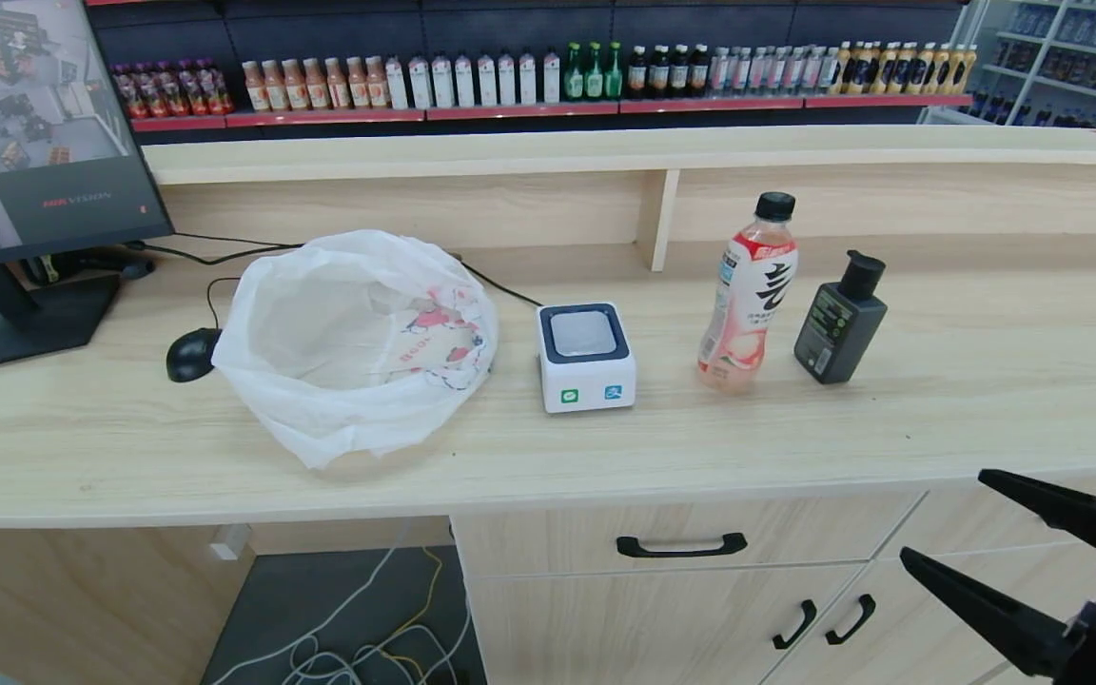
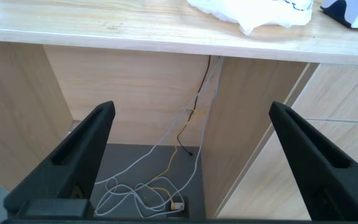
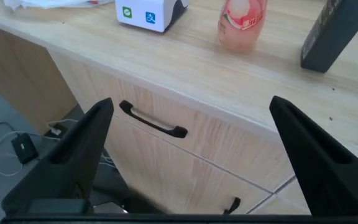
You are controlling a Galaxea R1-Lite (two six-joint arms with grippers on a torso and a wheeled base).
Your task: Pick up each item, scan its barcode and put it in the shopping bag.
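Pink drink bottle [image 1: 748, 295] and dark squarish pump bottle [image 1: 840, 319] stand upright side by side on the pale woodgrain counter [image 1: 795, 428]. A boxy white scanner [image 1: 585, 357] sits between them and the crinkly plastic shopping bag [image 1: 353, 342], and a black mouse [image 1: 191, 354] sits just beside the bag. The left gripper [image 2: 191, 109] and right gripper [image 1: 942, 514] are both spread wide, holding nothing, in front of the counter edge.

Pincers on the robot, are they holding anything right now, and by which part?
Nothing. The left pincer and right pincer are both open and empty; the pink bottle and dark bottle stand untouched on the counter.
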